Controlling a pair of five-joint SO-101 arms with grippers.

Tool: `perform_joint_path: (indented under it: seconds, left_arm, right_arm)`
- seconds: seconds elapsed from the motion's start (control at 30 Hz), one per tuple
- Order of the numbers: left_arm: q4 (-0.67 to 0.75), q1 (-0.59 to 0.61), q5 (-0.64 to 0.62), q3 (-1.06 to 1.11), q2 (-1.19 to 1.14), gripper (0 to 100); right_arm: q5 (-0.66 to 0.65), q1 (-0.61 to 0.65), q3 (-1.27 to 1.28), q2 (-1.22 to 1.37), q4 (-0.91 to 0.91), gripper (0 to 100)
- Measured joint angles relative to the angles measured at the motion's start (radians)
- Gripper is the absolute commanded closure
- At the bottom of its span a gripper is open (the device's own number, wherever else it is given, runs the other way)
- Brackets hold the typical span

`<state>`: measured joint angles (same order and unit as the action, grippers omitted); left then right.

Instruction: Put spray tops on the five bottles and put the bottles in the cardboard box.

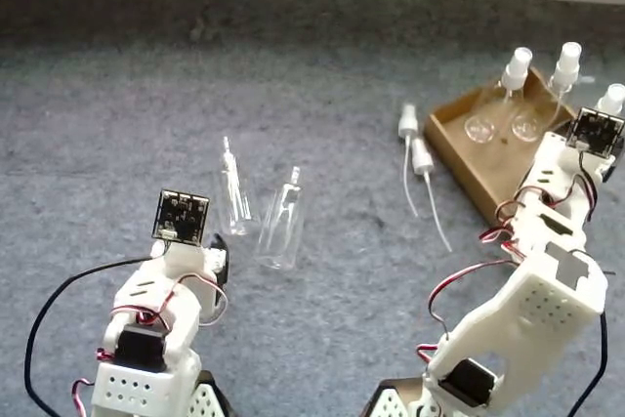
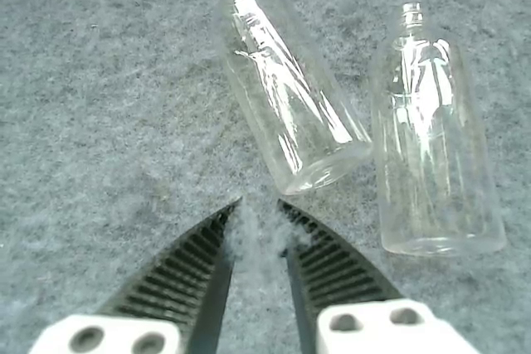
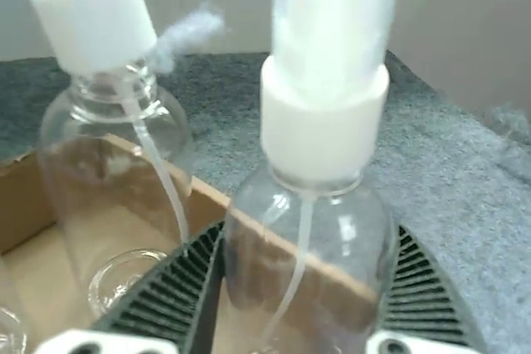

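Two clear bottles without tops lie side by side on the grey carpet, one (image 1: 234, 198) (image 2: 290, 89) left of the other (image 1: 281, 224) (image 2: 436, 138). My left gripper (image 2: 259, 205) (image 1: 219, 247) rests just short of their bases, open a little, holding nothing. Two loose spray tops (image 1: 408, 124) (image 1: 422, 157) with long tubes lie beside the cardboard box (image 1: 457, 140). In the box stand two capped bottles (image 1: 508, 95) (image 1: 553, 91). My right gripper (image 3: 309, 234) is shut on a third capped bottle (image 3: 311, 230) (image 1: 610, 101), upright at the box's right end.
Another capped bottle (image 3: 116, 163) stands close beside the held one, over the box floor (image 3: 33, 254). Grey carpet runs to a pale wall at the back. The right arm (image 1: 547, 280) stretches along the box's near side.
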<state>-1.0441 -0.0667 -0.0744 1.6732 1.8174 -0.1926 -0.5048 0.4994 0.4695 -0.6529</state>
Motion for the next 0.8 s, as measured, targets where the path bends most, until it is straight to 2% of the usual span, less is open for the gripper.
perform_joint_path:
  seconds: [0.8]
  left_arm:
    - [0.0,0.0,0.0,0.0,0.0,96]
  right_arm:
    - [0.023,-0.014,0.0,-0.014,0.072,77.6]
